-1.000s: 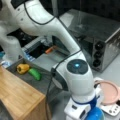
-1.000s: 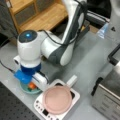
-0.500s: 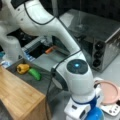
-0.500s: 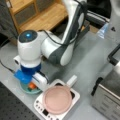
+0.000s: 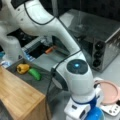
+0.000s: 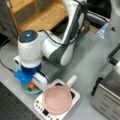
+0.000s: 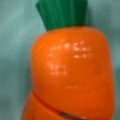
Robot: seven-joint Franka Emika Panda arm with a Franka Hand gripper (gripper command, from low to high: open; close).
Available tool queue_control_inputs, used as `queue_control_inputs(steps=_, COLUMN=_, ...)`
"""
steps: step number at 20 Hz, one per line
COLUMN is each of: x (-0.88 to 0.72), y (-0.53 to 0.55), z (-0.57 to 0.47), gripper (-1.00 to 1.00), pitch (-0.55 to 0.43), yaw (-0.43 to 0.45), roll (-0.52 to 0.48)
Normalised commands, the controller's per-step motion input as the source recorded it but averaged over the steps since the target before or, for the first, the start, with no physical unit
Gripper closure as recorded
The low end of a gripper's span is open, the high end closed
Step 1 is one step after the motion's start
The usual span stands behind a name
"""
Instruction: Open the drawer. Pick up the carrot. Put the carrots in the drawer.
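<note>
Gripper (image 6: 31, 85) low over the carrot (image 7: 72, 75) (in teal bowl (image 6: 25, 88)), jaw state indiscernible.

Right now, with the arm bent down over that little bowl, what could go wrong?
The gripper is low over the carrot, which lies in the teal bowl; a poor grip might let the carrot slip or tip the bowl. The pink plate sits close beside, so the arm could nudge it. The drawer already holds a yellow toy and a green vegetable, leaving less room.

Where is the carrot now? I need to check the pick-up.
The carrot fills the wrist view; in a front view it lies in the teal bowl at lower left, under the arm's blue wrist, beside the pink plate.
</note>
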Motion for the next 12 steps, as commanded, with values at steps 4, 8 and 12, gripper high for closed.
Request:
queue_control_inputs(steps=4, x=0.22, y=0.10, z=-0.21, gripper=1.00, pitch=0.146, yaw=0.009, roll=0.109)
queue_control_inputs(steps=8, x=0.19, y=0.01, z=-0.05, gripper=1.00, pitch=0.127, yaw=-0.003, roll=0.088)
queue_control_inputs(steps=12, x=0.16, y=-0.03, z=-0.03, gripper=1.00, pitch=0.135, yaw=-0.009, roll=0.073)
